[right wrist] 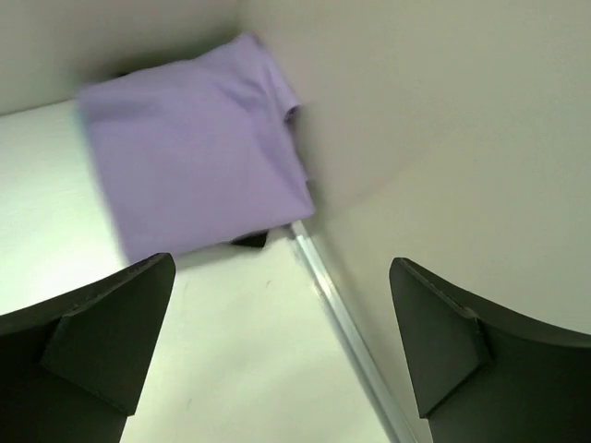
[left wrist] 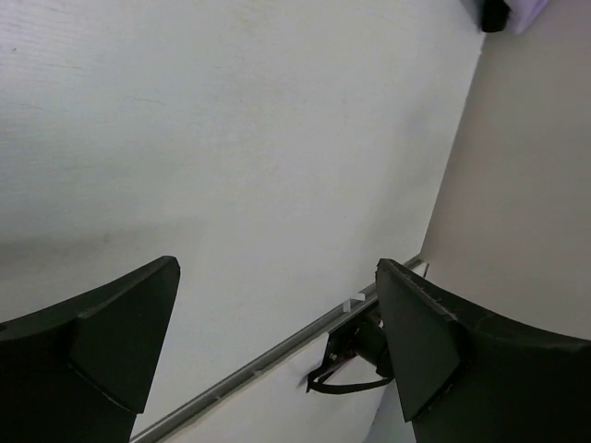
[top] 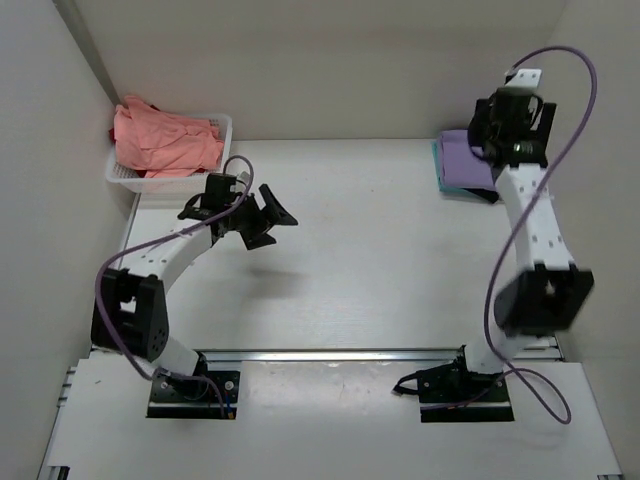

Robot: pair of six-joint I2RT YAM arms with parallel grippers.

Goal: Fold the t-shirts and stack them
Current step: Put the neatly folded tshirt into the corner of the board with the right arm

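Purple shirt (top: 462,158) lay folded at far right, beneath right gripper (right wrist: 282,277), jaws spread, empty. Pink shirts (top: 165,140) heaped in basket (top: 223,126), far-left of left gripper (top: 270,225), likewise spread, empty. Left arm nearer them.

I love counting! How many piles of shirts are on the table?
2. A crumpled salmon-pink cloth heap fills the white lattice plastic basket, far left; a folded lavender-purple cloth shirt tops the other, far right. Shirts underneath may be hidden.
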